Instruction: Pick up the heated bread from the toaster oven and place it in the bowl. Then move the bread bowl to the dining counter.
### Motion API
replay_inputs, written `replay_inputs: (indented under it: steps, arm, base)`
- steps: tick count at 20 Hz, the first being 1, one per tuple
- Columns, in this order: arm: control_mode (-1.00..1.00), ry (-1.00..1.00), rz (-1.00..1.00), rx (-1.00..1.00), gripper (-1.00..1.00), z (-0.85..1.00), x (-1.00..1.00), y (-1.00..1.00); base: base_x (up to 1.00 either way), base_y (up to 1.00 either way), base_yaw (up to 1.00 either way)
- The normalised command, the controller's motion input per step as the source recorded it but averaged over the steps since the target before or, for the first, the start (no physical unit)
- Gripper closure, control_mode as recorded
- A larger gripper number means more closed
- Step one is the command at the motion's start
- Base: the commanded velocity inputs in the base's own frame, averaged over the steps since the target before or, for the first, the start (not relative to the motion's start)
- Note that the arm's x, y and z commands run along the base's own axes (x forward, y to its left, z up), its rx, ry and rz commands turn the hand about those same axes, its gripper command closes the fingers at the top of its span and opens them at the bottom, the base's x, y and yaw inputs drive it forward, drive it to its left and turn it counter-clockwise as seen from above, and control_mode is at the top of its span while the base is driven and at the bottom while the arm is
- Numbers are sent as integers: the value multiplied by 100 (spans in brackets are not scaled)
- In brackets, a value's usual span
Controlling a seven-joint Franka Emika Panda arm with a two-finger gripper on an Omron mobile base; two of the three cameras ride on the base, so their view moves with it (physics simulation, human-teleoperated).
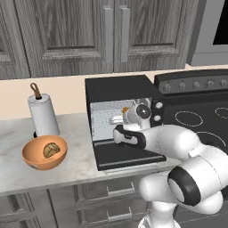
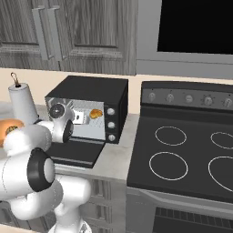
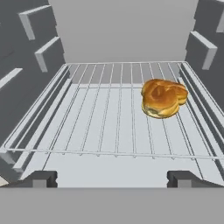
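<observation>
Reaching into the toaster oven [image 1: 116, 95], I hold my claw [image 3: 112, 178] spread wide and empty just short of the wire rack [image 3: 100, 118]. The heated bread [image 3: 162, 97] sits on its far right side. The bowl [image 1: 45, 152] rests on the counter [image 1: 75, 147], holding a duller bread piece [image 1: 50, 149].

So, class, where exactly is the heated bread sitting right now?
The heated bread lies on the wire rack inside the open toaster oven, toward the rack's right side in the hand view, ahead of the open gripper.
</observation>
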Motion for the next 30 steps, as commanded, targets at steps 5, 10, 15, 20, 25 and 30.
replay_inputs:
  steps: [5, 10, 15, 20, 25, 30]
  arm:
    - [-100, 0, 0, 0, -100, -21, 36, 0]
    - [-100, 0, -1, 0, -100, -25, 33, 0]
    - [-100, 4, 0, 0, -100, -12, 21, 0]
    - [-100, 13, 0, 0, -100, -3, 3, 0]
    - [-100, 19, 0, -3, -100, -9, 0, 0]
    - [-100, -7, 0, -1, -100, 11, -16, 0]
  base:
    - [0, 0, 0]
    - [0, 0, 0]
    - [0, 0, 0]
    - [0, 0, 0]
    - [0, 0, 0]
    - [0, 0, 0]
